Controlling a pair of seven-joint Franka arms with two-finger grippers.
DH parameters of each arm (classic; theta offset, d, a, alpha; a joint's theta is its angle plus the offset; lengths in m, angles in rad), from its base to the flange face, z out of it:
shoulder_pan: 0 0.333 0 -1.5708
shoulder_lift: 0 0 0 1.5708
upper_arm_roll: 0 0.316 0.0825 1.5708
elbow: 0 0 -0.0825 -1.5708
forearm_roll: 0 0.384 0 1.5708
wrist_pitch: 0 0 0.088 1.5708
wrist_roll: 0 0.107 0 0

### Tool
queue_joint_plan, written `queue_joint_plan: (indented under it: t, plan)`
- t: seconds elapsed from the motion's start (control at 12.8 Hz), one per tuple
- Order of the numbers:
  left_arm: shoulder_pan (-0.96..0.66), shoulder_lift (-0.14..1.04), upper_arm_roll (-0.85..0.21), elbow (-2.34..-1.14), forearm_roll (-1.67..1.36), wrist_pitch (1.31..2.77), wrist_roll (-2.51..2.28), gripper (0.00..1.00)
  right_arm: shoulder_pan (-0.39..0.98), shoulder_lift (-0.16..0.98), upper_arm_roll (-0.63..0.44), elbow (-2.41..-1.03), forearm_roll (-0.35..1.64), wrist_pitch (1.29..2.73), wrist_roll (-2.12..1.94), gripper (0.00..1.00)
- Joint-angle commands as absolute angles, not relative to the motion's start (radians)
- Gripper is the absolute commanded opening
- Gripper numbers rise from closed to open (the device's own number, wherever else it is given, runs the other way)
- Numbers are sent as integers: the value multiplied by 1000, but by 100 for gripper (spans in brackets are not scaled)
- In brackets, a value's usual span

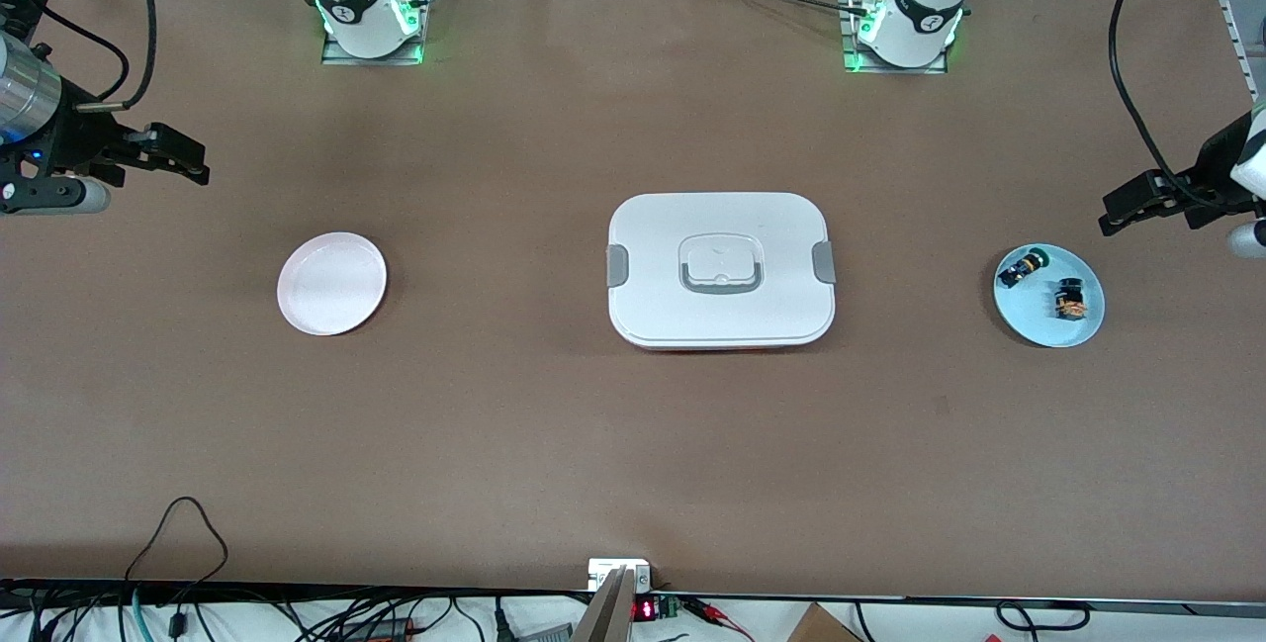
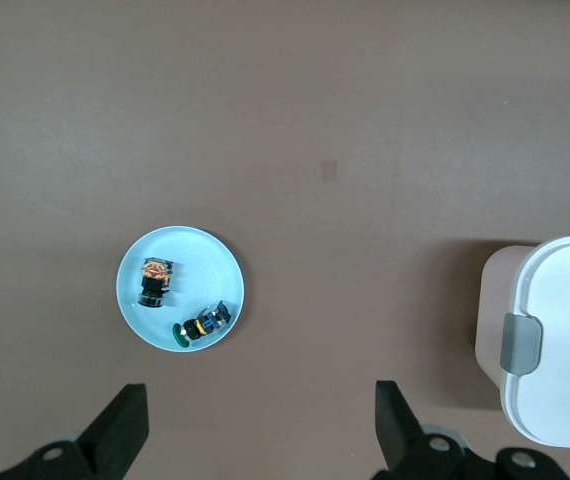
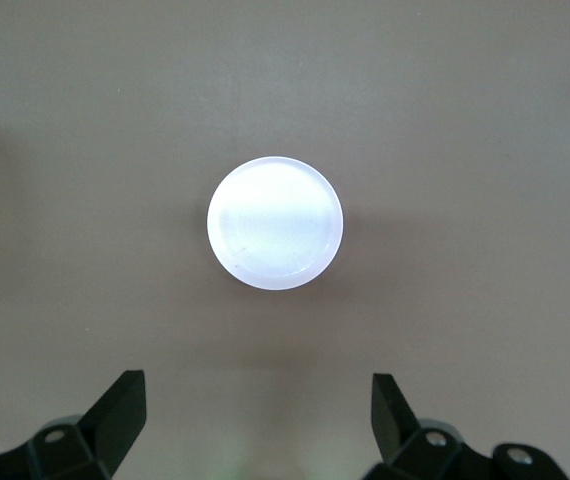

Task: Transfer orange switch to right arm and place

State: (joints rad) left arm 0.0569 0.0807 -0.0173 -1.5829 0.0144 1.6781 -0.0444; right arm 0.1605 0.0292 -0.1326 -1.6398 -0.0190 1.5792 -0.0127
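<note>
Near the frame's right edge, the orange switch (image 1: 1069, 299) is seen lying on a blue plate (image 1: 1080, 330) beside a green-capped part (image 1: 1023, 268). Higher up, the left gripper (image 1: 1118, 216) and the right gripper (image 1: 188, 160) are held open, empty. Nothing is grasped yet; a descent by the left gripper onto the switch is judged next.

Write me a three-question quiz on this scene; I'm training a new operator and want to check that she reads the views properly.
1. True or false: the orange switch lies on the light blue plate.
2. What else lies on that plate? A) a part with a green cap B) a spoon C) nothing
3. Fill in: the white container sits between the blue plate and the ____ plate.

Key:
1. True; neither the left gripper nor the right gripper holds it, and both are open.
2. A, the green-capped part.
3. White; the white plate lies toward the right arm's end.
</note>
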Motion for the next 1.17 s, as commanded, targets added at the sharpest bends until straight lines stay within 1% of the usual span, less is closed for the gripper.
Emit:
queue_joint_plan:
  t: [0.0, 0.62, 0.86, 0.94, 1.09]
  plan:
    - [54, 113, -21, -1557, 9, 1663, -14, 100, 156, 20, -132, -1637, -12, 1574, -23, 100]
    - [61, 120, -21, -1557, 11, 1644, -9, 100, 156, 20, -133, -1637, -11, 1572, -23, 100]
    - [63, 149, -17, -1555, 9, 1634, -2, 100, 156, 20, -132, -1637, -12, 1575, -23, 100]
    - [64, 175, -11, -1555, 9, 1647, 14, 100, 158, 20, -132, -1637, -12, 1574, -23, 100]
    - [63, 186, -11, -1572, 9, 1672, 116, 100, 158, 20, -132, -1637, -12, 1574, -23, 100]
